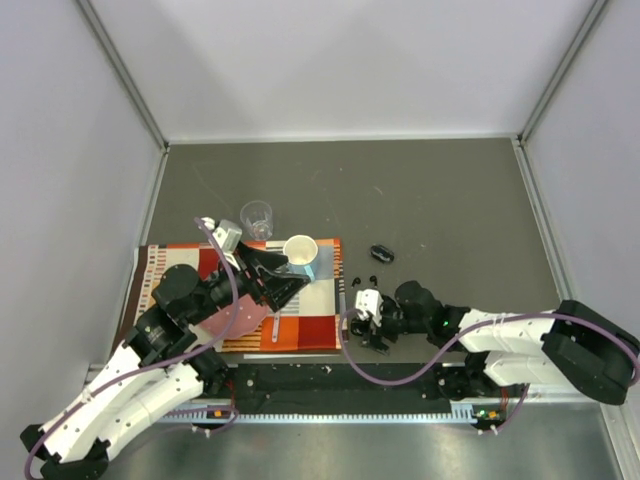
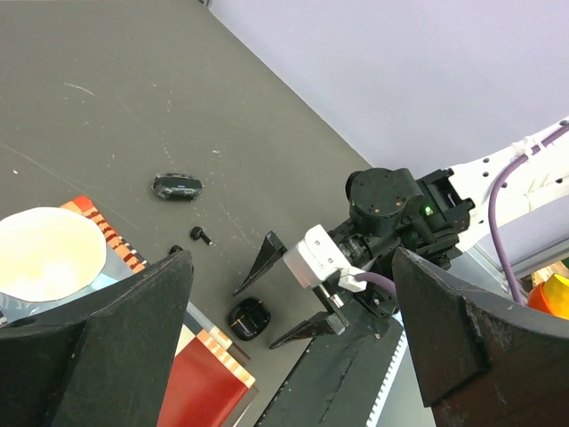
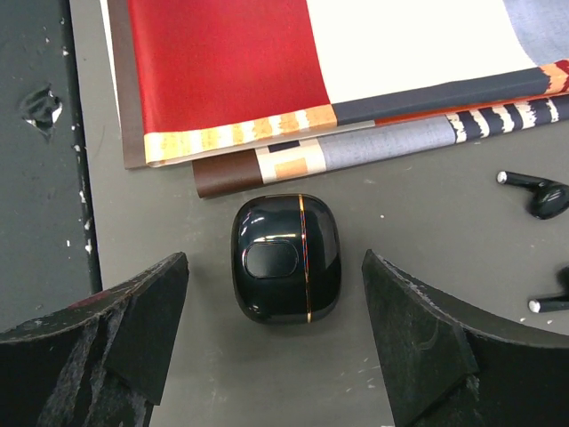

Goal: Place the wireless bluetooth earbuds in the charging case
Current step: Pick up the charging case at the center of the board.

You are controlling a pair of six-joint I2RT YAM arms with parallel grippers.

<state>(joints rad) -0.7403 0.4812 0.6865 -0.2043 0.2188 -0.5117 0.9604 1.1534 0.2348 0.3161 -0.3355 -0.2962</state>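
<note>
Rough, matte-black wedge fingers of the right gripper fill the bottom corners of its wrist view. They are spread wide on either side of the charging case, with bare table between each tip and the case, so nothing is grasped. The case is a glossy black block with rounded corners, closed, marked by a thin gold line and an oval dimple. It lies flat on the dark grey table, just off the edge of a folded cloth mat striped in red, white, orange and grey.

Two earbuds lie loose on the table to one side of the case and outside it. They are small, shiny black hooked buds with short stems ending in pale tips.

Seen from above, the left gripper hangs over the mat beside a light blue mug, its black jaws fully apart and empty. A clear drinking glass stands at the mat's far edge. A second case, oval and shiny black, lies alone farther back on the table, apart from the earbuds. Whether it is open I cannot tell.
</note>
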